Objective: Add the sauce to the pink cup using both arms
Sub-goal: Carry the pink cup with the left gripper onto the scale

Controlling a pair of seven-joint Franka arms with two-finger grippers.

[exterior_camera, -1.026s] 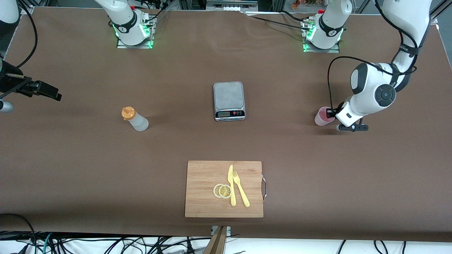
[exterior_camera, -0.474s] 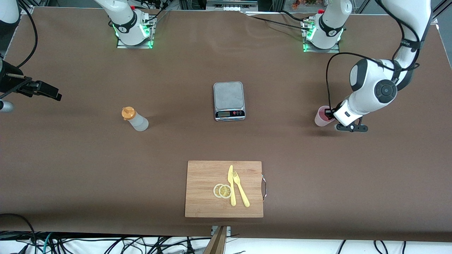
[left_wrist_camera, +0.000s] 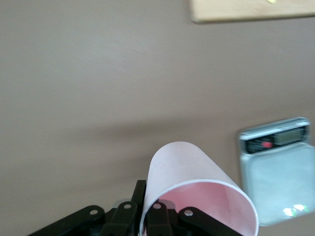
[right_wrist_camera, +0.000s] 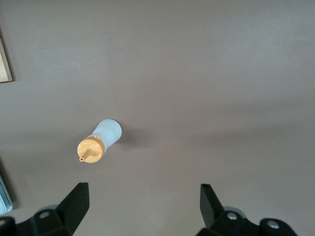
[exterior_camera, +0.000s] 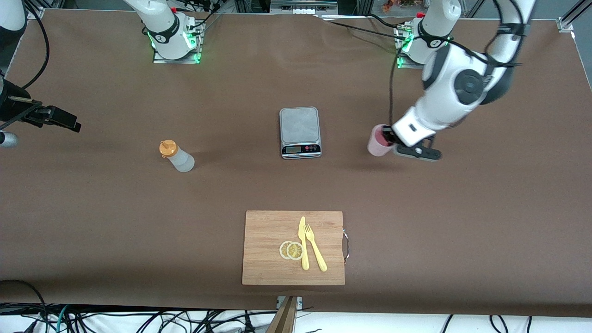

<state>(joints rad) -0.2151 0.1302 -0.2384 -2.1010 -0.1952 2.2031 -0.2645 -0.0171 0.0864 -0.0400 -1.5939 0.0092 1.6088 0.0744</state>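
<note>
Brown table covering runs across the whole setup, and the bamboo cutting board (exterior_camera: 293, 247) sits nearest the front camera with lemon slices, a plastic knife and fork. Kitchen scale (exterior_camera: 299, 132) is parked dead centre, probably so the pour can be weighed. Left gripper (exterior_camera: 387, 137) is clamped on the pink cup's (exterior_camera: 378, 141) rim, carrying it beside the scale. Right gripper (right_wrist_camera: 142, 206) waits spread wide off to one side of the sauce bottle (exterior_camera: 176, 156), standing toward the right arm's end. No readable writing anywhere.
</note>
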